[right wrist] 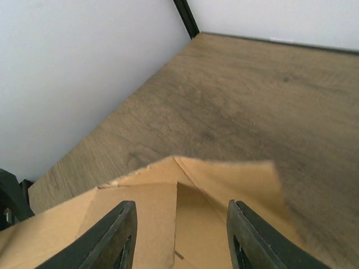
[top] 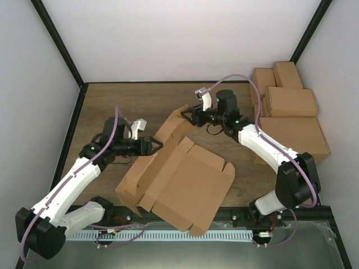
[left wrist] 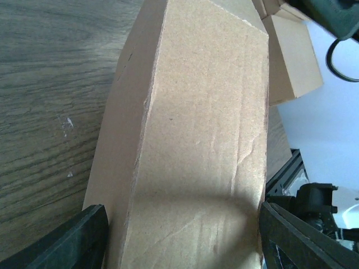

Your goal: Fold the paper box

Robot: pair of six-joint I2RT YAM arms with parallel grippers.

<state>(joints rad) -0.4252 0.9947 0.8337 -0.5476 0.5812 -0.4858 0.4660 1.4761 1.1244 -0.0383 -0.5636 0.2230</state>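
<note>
The paper box (top: pixel 185 182) is a wide brown die-cut sheet lying mid-table, with its left side panels raised. My left gripper (top: pixel 153 145) is open at the raised left wall; in the left wrist view that panel (left wrist: pixel 202 140) fills the space between the spread fingers (left wrist: pixel 73 238). My right gripper (top: pixel 190 116) is open at the box's far corner flap (top: pixel 178 115). In the right wrist view the flap (right wrist: pixel 185 196) lies between and below the fingers (right wrist: pixel 115 235), untouched as far as I can tell.
Several finished brown cartons (top: pixel 289 109) are stacked at the right side against the wall. A black frame post (top: pixel 59 42) runs along the left wall. A metal rail (top: pixel 185 232) lines the near table edge.
</note>
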